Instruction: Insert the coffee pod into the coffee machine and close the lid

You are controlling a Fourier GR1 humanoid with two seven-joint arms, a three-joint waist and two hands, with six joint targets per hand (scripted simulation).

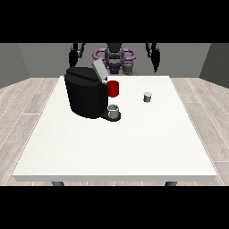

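A black coffee machine (pixel 85 91) stands on the white table (pixel 116 143) at the left of middle, its grey lid (pixel 99 70) tilted up and open. A small grey coffee pod (pixel 147 96) stands upright on the table to the right of the machine. Both hands are raised behind the table's far edge, away from the pod and the machine. The hand at the view's left (pixel 71 57) hangs above the machine's back corner. The hand at the view's right (pixel 156 62) hangs beyond the far edge, behind the pod. Neither holds anything.
The machine's red pod holder juts from its front. A grey cup (pixel 114 110) sits on the machine's drip base. The robot's torso (pixel 114 56) is behind the table's far edge.
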